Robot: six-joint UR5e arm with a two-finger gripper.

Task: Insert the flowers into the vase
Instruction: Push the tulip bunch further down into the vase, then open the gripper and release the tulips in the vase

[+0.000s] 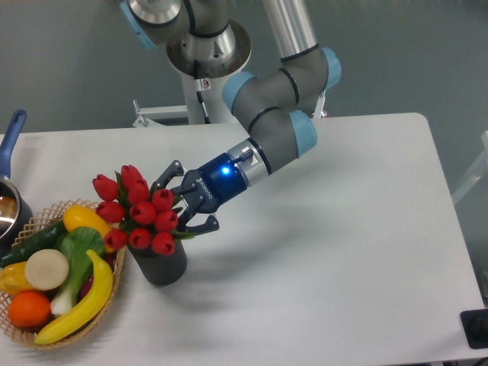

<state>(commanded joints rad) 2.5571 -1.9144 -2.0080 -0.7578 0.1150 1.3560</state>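
The flowers, a bunch of red tulip buds with green leaves, lean to the left over the mouth of the vase. Their stems reach down into it. The vase is dark grey and ribbed, and it stands upright on the white table just right of the basket. My gripper comes in from the right at the height of the stems and is half open around the flowers just behind the buds. The buds hide its fingertips and the vase's mouth.
A woven wicker basket of toy fruit and vegetables touches the vase's left side. A pot with a blue handle sits at the table's left edge. The arm's base stands behind the table.
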